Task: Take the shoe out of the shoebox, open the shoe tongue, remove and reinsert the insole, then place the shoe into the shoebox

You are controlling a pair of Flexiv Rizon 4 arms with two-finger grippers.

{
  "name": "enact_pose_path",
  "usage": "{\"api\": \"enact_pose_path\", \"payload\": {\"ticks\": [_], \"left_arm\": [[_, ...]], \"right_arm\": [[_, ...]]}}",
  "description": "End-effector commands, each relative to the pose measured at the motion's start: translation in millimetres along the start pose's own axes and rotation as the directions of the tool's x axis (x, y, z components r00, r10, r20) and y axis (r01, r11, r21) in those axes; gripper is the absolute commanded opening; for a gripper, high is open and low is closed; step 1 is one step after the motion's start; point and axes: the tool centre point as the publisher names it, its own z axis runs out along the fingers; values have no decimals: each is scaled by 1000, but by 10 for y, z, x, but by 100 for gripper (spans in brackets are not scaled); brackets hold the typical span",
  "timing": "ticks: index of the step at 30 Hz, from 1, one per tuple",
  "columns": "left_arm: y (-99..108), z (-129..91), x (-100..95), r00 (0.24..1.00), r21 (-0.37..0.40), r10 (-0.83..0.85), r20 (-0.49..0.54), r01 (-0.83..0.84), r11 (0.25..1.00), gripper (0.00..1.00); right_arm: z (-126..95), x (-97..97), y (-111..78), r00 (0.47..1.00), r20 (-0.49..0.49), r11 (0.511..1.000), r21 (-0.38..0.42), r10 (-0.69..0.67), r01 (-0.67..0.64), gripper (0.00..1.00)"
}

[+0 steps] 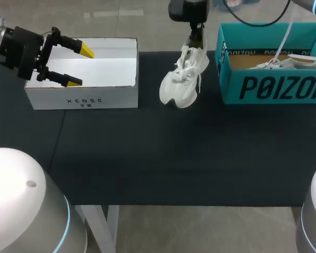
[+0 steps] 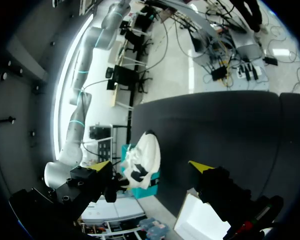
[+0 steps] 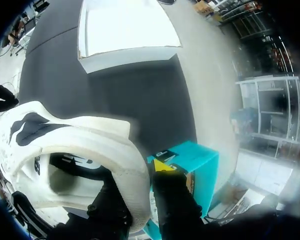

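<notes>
Right gripper (image 3: 140, 175) clamps the shoe (image 1: 183, 79) by its heel, toe down beside the shoebox (image 1: 274, 87); left gripper (image 1: 80, 66) is released, well apart.

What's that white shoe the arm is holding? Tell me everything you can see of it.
The white shoe is a chunky sneaker with loose white laces and some black patches. It is tilted, heel up and toe down toward the dark table, between the white box and the teal shoebox. The right gripper pinches its padded heel collar, one finger inside, one outside. Whether the toe touches the table is unclear.
</notes>
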Motion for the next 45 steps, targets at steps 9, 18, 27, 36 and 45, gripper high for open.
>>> {"api": "enact_pose_path", "payload": {"ticks": [9, 18, 27, 36, 45], "left_arm": [[2, -1, -4, 1000, 1, 1, -2, -1, 1000, 100], [2, -1, -4, 1000, 1, 1, -2, -1, 1000, 100], [2, -1, -4, 1000, 1, 1, -2, -1, 1000, 100], [2, -1, -4, 1000, 1, 1, -2, -1, 1000, 100], [2, -1, -4, 1000, 1, 1, -2, -1, 1000, 100]], "right_arm": [[-100, -664, -150, 976, 74, 973, 87, 206, -212, 0], [146, -1170, -652, 893, 69, 877, 168, 445, -450, 0], [111, -1301, -991, 807, 117, 776, 226, 579, -589, 0], [111, -1301, -991, 807, 117, 776, 226, 579, -589, 0], [121, -1411, -1129, 785, 108, 753, 229, 610, -617, 0]]}}
